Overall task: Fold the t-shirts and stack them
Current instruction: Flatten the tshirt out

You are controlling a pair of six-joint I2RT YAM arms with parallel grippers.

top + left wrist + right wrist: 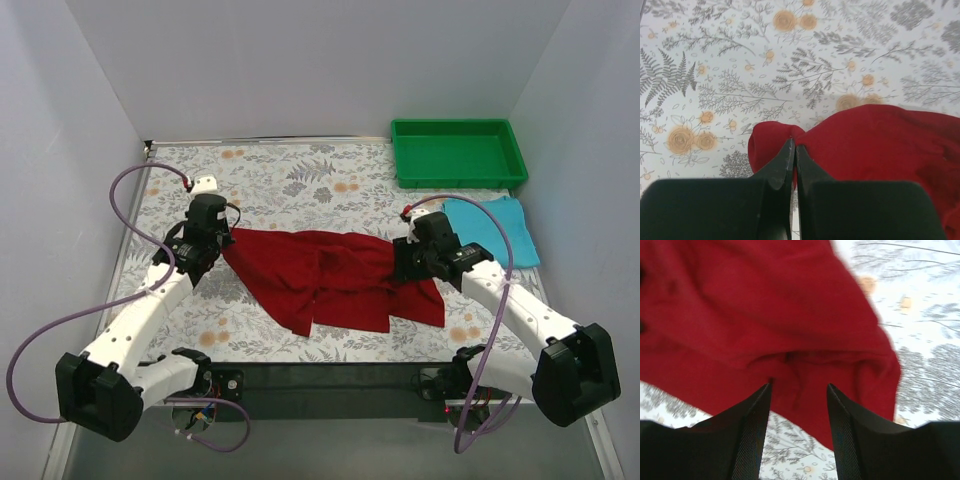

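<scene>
The dark red t-shirt (330,275) lies rumpled across the middle of the floral tablecloth. My left gripper (222,243) is shut on the shirt's left corner; in the left wrist view the fingers pinch a fold of red cloth (775,142). My right gripper (403,262) is open over the shirt's right part; in the right wrist view the red cloth (765,315) lies just beyond the open fingertips (762,395). The light turquoise t-shirt (497,228) lies folded at the right, below the tray.
A green plastic tray (457,152) stands at the back right. The floral tablecloth (300,180) covers the table between white walls. The table's near edge is a dark strip by the arm bases.
</scene>
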